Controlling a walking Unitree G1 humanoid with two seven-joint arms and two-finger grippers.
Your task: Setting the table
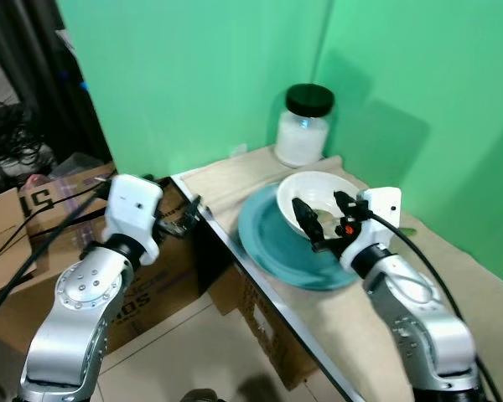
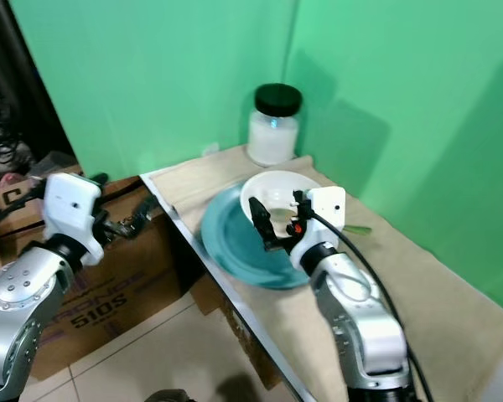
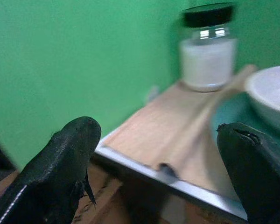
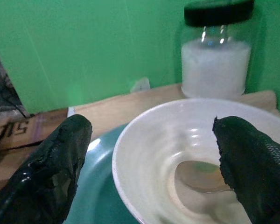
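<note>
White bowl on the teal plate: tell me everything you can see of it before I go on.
The round white ceramic-looking bowl sits upright on the teal plate, toward the plate's far side, in front of the black-lidded glass jar of white powder. Glossy and smooth-walled, it holds a metal spoon lying in its bottom. The right end effector hovers open at its near rim; contact cannot be told.
</note>
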